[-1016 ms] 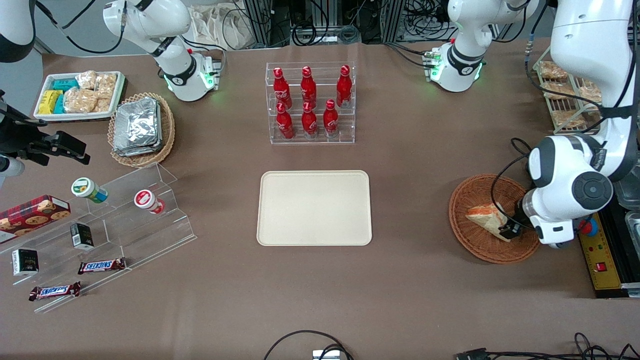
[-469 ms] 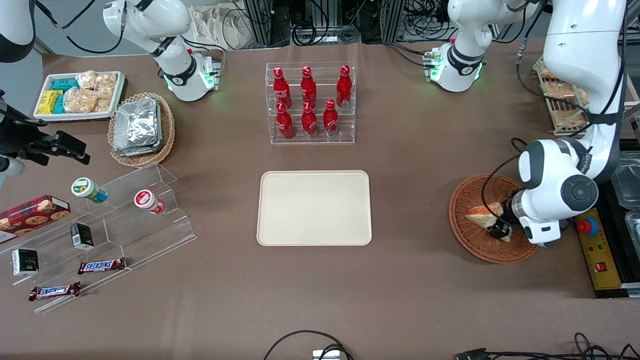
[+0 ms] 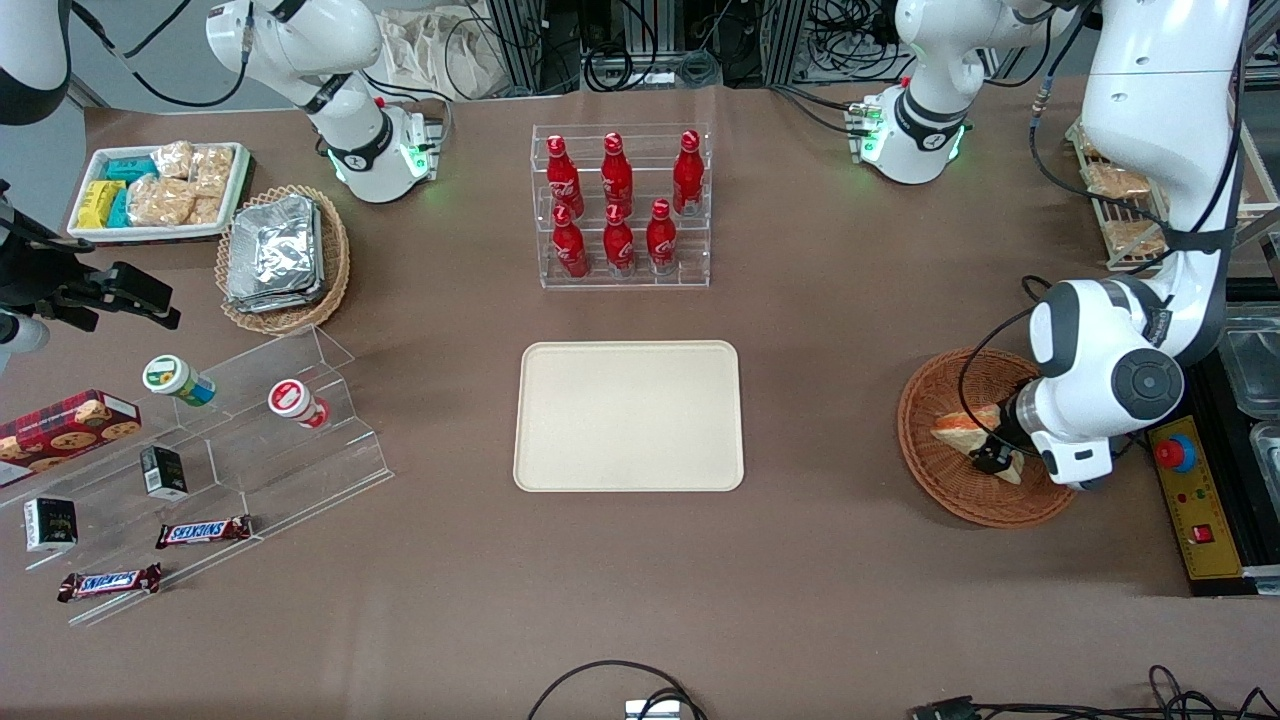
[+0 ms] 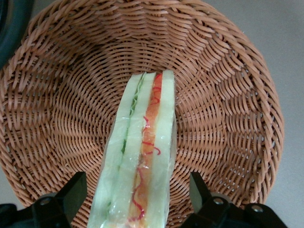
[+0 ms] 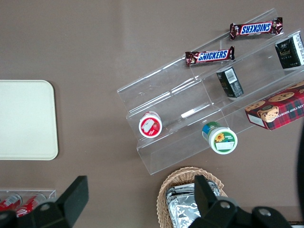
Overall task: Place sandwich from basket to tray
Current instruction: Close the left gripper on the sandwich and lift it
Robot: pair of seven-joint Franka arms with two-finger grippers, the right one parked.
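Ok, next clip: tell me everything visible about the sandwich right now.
The sandwich is a triangular wedge of white bread with green and orange-red filling layers showing along its edge, apparently in clear wrap. It stands on edge in the round orange-brown wicker basket, toward the working arm's end of the table. The left arm's hand is down over it, open, one finger on each side; contact cannot be confirmed.
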